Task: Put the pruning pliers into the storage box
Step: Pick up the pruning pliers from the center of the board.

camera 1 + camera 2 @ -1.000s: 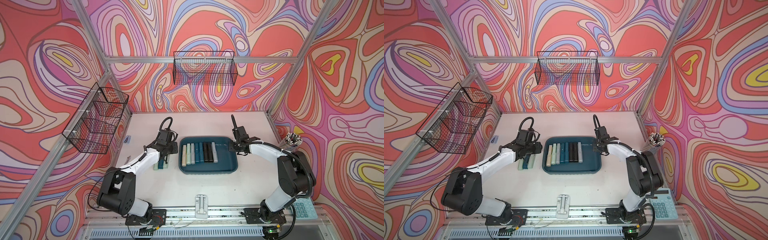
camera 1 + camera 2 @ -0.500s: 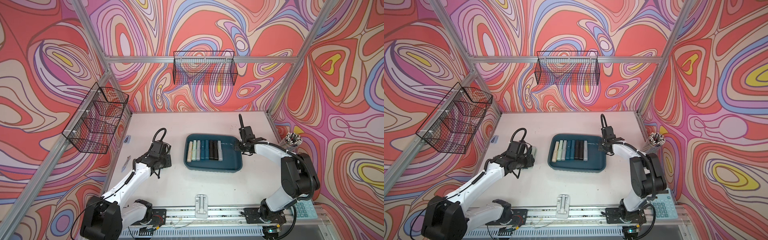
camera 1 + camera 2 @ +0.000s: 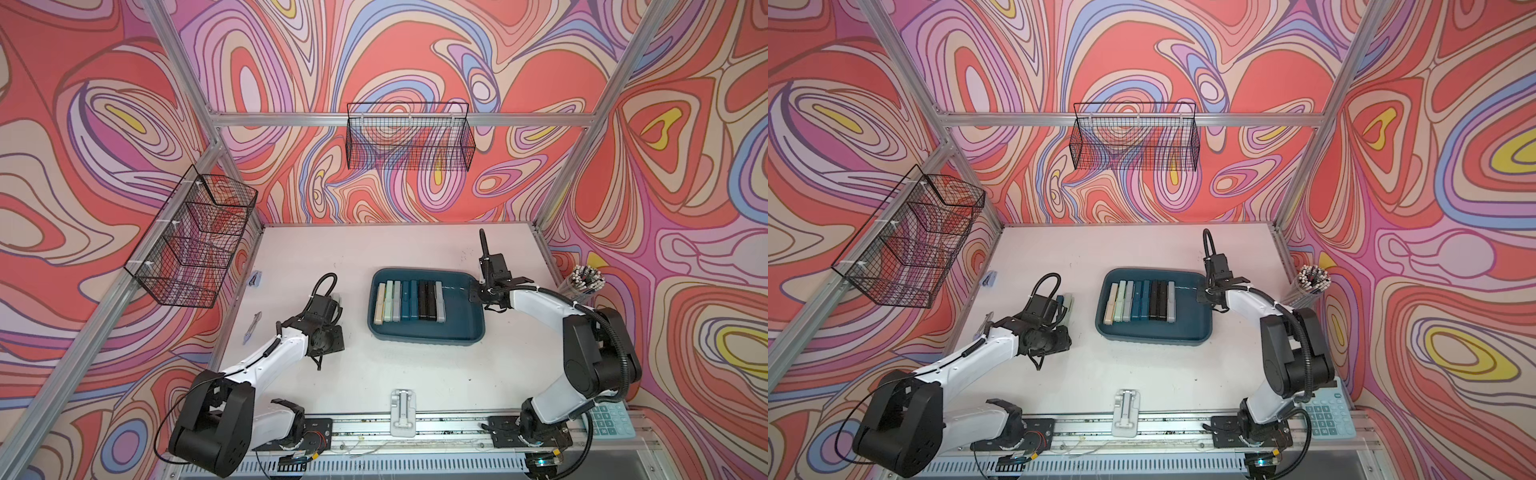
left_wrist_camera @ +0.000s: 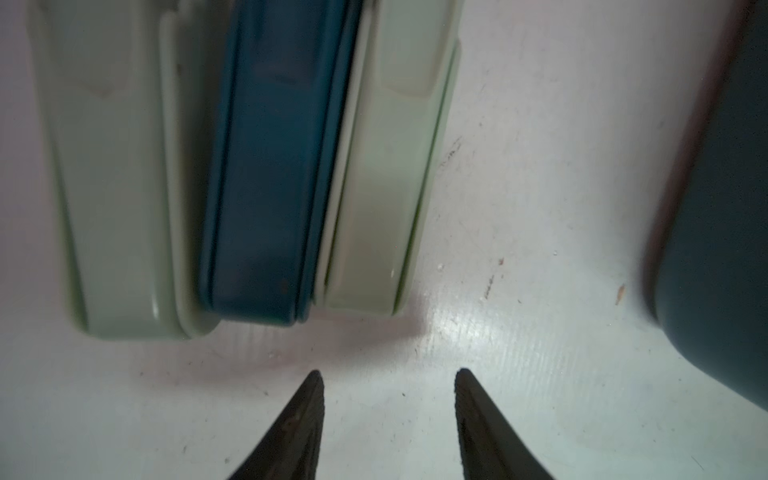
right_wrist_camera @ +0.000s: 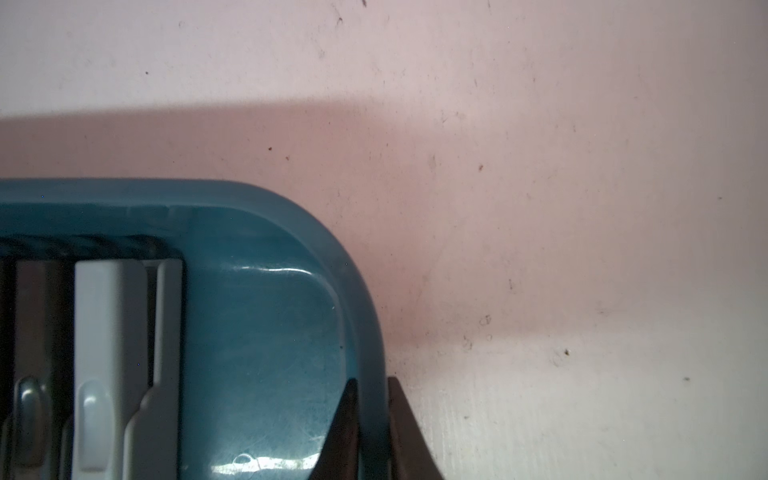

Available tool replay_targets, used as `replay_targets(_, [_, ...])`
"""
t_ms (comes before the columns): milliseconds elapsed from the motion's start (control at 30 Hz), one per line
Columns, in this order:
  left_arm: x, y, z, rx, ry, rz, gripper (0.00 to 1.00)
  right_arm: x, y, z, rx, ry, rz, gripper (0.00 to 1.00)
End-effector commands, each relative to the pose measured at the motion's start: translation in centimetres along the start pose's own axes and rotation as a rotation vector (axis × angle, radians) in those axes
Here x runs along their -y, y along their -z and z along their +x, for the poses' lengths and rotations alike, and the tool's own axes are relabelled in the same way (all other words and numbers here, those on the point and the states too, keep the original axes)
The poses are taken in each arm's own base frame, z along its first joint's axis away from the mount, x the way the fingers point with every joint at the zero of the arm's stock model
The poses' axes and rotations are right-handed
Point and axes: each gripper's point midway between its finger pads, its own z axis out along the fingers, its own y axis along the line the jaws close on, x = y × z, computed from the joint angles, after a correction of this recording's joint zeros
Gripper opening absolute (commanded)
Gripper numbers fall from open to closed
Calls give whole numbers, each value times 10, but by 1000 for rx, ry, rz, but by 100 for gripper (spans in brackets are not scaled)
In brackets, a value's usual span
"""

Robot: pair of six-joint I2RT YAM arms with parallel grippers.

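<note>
Three pliers [image 4: 266, 166] lie side by side on the table [image 4: 519, 208] beside the box [image 5: 266, 332], others rowed inside; left gripper [image 4: 388, 372] gapes empty before them, right gripper [image 5: 372, 380] pinches the box rim; they look light, stiff, slick, best gripped across mid-length.

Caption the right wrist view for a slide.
Right jaws pinch the box rim near a corner; grey pliers lie inside, table beyond.

- Both top views are bright, even, sharp; a glare streak sits at the two o'clock corner of the tray [image 3: 457, 324].
- Wrist views are dimmer: tools [image 4: 266, 166] blurred, table [image 4: 519, 353] sheen, pinkish shadow.
</note>
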Motion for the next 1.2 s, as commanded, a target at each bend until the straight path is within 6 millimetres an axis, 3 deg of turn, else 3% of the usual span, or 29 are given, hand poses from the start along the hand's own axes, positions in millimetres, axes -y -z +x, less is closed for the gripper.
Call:
replay_targets(0, [-1, 1, -17, 44, 22, -32, 53, 1, 8, -14, 58, -25, -12, 12])
replay_targets(233, [-6, -3, -36, 63, 7, -101, 54, -3, 3, -15, 55, -33, -32, 12])
replay_targets(567, [7, -13, -55, 58, -46, -89, 49, -2, 3, -15, 57, -44, -38, 12])
replay_targets(900, [12, -14, -59, 52, -70, -77, 26, -2, 1, -11, 45, -75, -40, 11])
replay_targets(1167, [20, -16, -61, 50, -100, -56, 18, -2, 4, -5, 56, -141, -54, 10])
